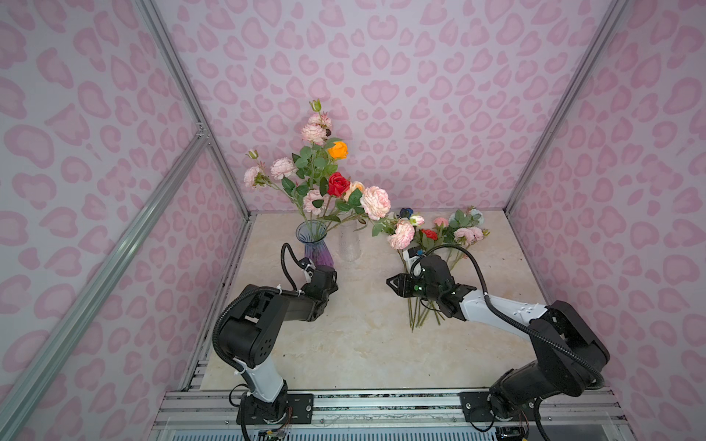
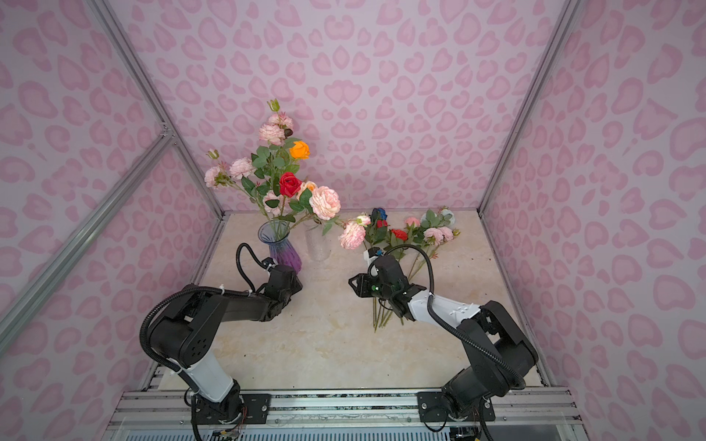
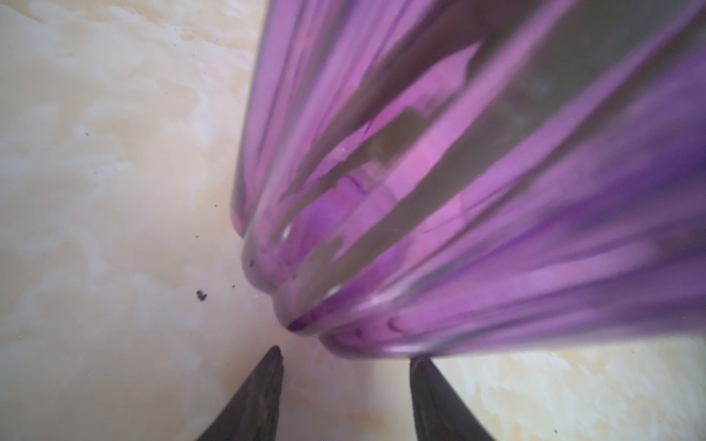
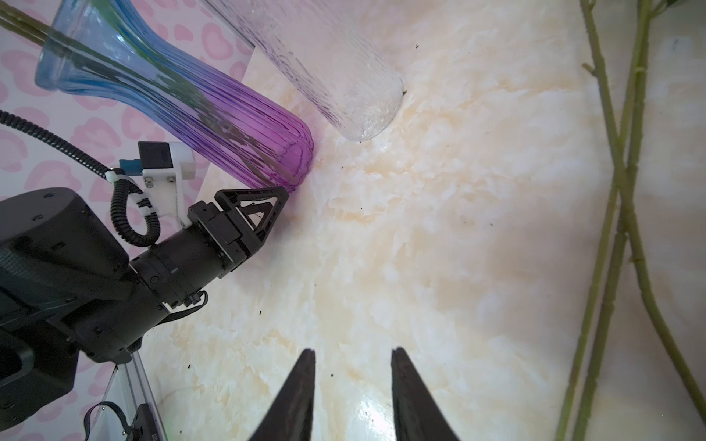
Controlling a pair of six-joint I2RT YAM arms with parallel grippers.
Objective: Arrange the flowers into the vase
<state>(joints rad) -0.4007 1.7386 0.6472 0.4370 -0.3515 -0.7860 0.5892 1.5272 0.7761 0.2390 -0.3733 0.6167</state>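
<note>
A ribbed vase (image 1: 316,246), blue at its mouth and purple at its foot, stands at the back left and holds several flowers (image 1: 338,184): pink, red and orange blooms. More flowers (image 1: 439,233) lie loose on the table at the right, their green stems (image 4: 619,183) pointing to the front. My left gripper (image 3: 347,357) is open, low at the vase's foot (image 3: 420,214), with one fingertip (image 4: 283,192) against the purple glass. Above the loose stems, my right gripper (image 1: 392,285) points left. It is open and nothing is between its fingers (image 4: 305,385).
A clear textured glass vase (image 1: 349,244) stands just right of the purple vase, with leaning blooms over it. Pink-patterned walls close in the marble-look table (image 1: 363,343) on three sides. An aluminium rail (image 1: 382,404) runs along the front.
</note>
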